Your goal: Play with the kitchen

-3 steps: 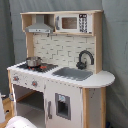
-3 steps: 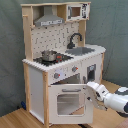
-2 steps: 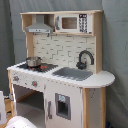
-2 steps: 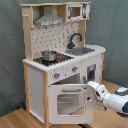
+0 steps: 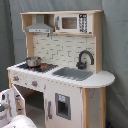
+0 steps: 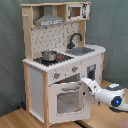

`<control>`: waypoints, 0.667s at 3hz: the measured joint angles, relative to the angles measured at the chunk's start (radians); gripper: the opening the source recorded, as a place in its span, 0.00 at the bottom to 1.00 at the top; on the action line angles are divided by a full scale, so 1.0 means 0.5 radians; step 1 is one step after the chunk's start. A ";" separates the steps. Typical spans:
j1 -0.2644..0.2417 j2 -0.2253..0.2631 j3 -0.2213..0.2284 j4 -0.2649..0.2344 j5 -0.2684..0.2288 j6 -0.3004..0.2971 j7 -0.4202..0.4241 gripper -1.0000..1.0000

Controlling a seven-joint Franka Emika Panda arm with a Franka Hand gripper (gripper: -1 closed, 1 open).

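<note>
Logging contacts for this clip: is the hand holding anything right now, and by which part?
It is holding nothing. In the second exterior view the hand is at the upper right edge of the oven door, but it is not gripping it.

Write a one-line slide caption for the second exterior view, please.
Robot gripper at the partly open oven door of the kitchen, a small pot on its stovetop.

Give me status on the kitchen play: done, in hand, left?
Done: oven door is swung partly open on the kitchen. In hand: the hand sits at the door's upper edge; it is holding nothing. Left: pot on the stovetop, faucet and microwave look untouched.
</note>
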 joint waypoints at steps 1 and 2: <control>-0.148 0.000 0.003 0.067 0.000 0.108 -0.101 1.00; -0.309 0.000 0.023 0.146 0.000 0.215 -0.168 1.00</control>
